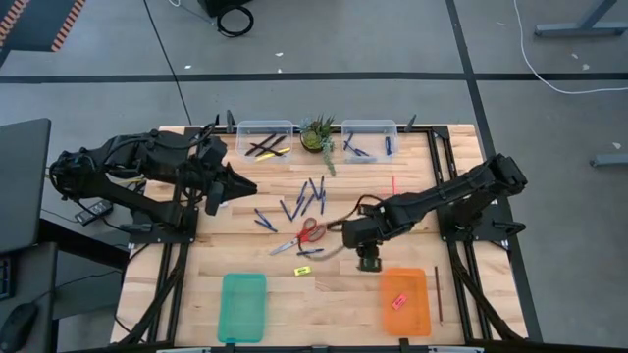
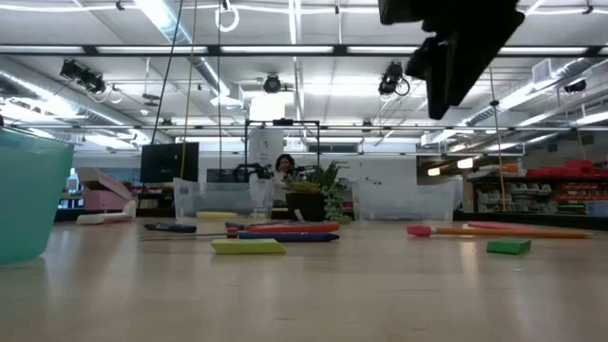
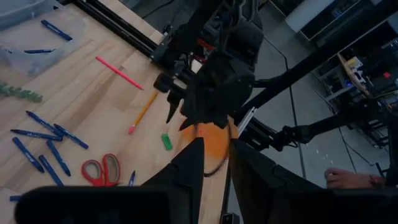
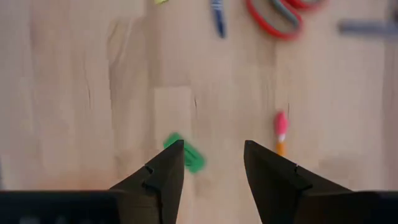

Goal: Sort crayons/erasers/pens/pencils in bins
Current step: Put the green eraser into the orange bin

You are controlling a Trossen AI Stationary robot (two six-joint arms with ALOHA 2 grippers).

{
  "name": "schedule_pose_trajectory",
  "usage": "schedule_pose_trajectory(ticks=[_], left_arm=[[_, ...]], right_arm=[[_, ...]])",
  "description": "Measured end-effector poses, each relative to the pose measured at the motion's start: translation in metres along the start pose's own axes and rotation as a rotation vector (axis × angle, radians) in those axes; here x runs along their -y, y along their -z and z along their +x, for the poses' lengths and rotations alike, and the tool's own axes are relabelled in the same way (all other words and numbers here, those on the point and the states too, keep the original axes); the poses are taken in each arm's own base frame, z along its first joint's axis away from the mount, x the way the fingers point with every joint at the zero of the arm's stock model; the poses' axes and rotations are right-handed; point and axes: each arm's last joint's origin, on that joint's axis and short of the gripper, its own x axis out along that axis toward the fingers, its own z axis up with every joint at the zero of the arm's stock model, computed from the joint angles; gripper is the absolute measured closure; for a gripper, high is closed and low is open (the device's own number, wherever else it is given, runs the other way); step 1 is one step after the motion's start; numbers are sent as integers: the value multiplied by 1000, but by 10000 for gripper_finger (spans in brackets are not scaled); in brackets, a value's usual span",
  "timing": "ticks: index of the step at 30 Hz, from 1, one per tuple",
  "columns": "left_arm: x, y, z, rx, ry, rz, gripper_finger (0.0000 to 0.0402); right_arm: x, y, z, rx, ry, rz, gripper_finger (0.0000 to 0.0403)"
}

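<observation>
At the table's near edge sit two flat trays: a teal tray (image 1: pixel 242 306), and an orange tray (image 1: pixel 405 301) holding one small pink-red eraser (image 1: pixel 398 301). Just beside the orange tray the right gripper (image 1: pixel 368 263) hangs with jaws partly open, holding nothing, above a chunky green eraser (image 4: pixel 189 155). A yellow eraser (image 1: pixel 303 270) lies near the red-handled scissors (image 1: pixel 306 234). Farther back, blue pens (image 1: pixel 309 196) lie scattered. The left gripper (image 1: pixel 242 184) hovers to the left of them, jaws narrow. Two clear tubs (image 1: pixel 265 128) flank a potted plant (image 1: pixel 318 134).
</observation>
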Motion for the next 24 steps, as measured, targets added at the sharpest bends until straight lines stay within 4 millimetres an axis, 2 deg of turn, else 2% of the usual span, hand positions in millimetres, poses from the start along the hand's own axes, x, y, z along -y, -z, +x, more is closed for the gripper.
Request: schedule_pose_trajectory(ticks=[3,8,11,17,24], left_arm=[[0,0,0,0,0,0,319],[0,0,0,13,-15,0,317],[-1,-1,0,25,-29,-11,319],[-1,-1,0,33,-37,-39,317],[-1,-1,0,33,-37,-71,321]], right_arm=[[-4,1,3,23,-11,-192,230],[-12,15,25,25,-80,-340,230],[-12,25,39,9,-103,-373,230],[-7,33,53,18,-129,-384,230],[-6,38,58,14,-181,-415,230]])
